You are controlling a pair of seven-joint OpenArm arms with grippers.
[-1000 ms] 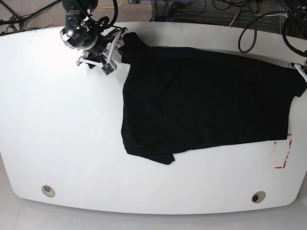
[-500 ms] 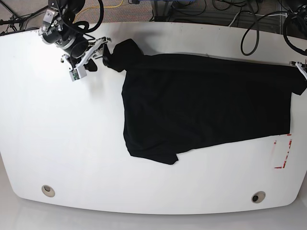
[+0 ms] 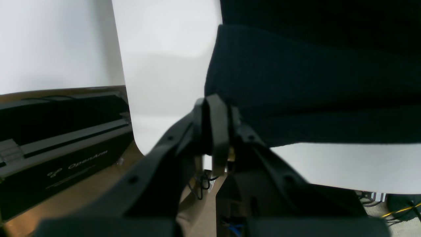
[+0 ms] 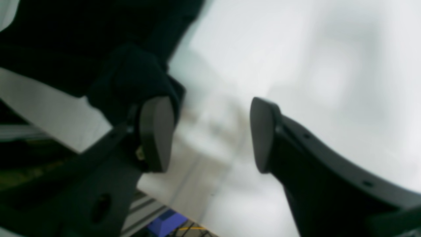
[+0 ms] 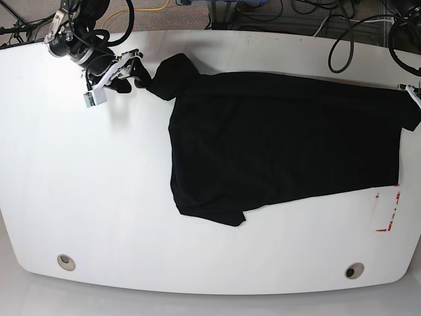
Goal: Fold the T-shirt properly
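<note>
The black T-shirt [image 5: 283, 141] lies spread over the right half of the white table [image 5: 85, 184], with one sleeve bunched at its upper left [image 5: 170, 69]. My right gripper [image 5: 130, 78] hovers just left of that sleeve. In the right wrist view it [image 4: 207, 131] is open, nothing sits between its fingers, and the bunched sleeve [image 4: 131, 75] touches the left finger. My left gripper [image 5: 412, 92] is at the table's far right edge. The left wrist view shows it [image 3: 213, 131] shut, pinching the T-shirt's edge [image 3: 296, 85].
Red tape marks [image 5: 389, 210] lie right of the shirt's lower corner. Two round grommets [image 5: 66, 261] [image 5: 354, 270] sit near the front edge. Cables [image 5: 342, 46] hang behind the table. A black OpenArm case [image 3: 59, 151] stands below the table edge by the left gripper.
My right gripper has moved a little to the left, still right at the sleeve, which now lies bunched on the table. The left gripper has stayed put.
</note>
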